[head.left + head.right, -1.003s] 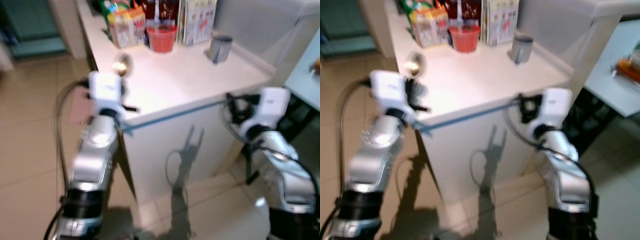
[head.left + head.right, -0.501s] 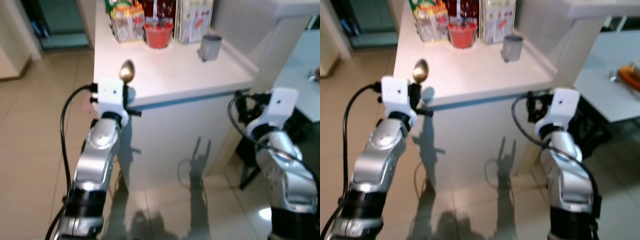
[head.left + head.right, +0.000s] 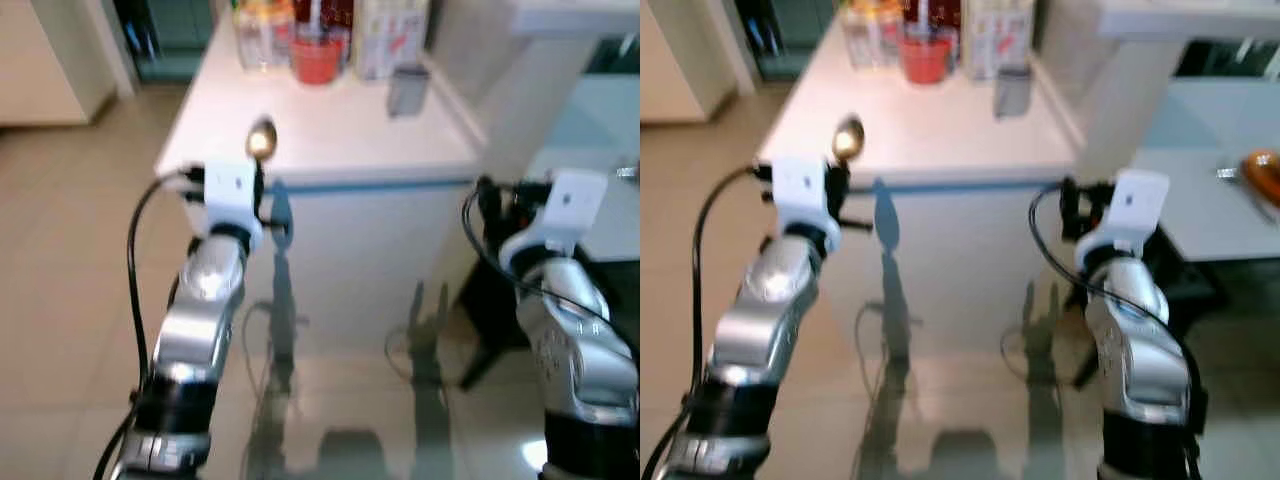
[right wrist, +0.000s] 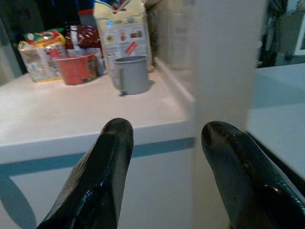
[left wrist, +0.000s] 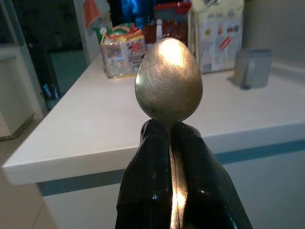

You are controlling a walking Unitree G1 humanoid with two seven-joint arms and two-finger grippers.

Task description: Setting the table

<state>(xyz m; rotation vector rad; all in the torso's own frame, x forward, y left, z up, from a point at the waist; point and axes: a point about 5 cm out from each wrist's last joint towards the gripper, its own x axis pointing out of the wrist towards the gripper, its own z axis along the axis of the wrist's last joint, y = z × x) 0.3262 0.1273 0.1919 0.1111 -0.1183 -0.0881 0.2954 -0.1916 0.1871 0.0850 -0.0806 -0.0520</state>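
Note:
My left gripper [image 5: 172,138] is shut on a brass-coloured spoon [image 5: 168,80], bowl upward, held just in front of the white counter [image 3: 340,135] at its near left corner. The spoon [image 3: 261,138] rises above the left wrist housing. My right gripper [image 4: 167,136] stands open with nothing between its fingers, low before the counter's near right corner. A grey mug [image 3: 405,90] sits on the counter toward its right side.
At the counter's back stand a red bowl [image 3: 316,58], a snack bag [image 4: 40,53] and a carton [image 4: 124,34]. A white pillar [image 4: 224,62] rises at the counter's right end. A pale table [image 3: 1215,200] with an orange object [image 3: 1262,170] lies to the right. Tiled floor spreads left.
The camera has swung, so the counter now lies squarer ahead and farther off. Both arms keep their poses; the spoon stays in the left gripper.

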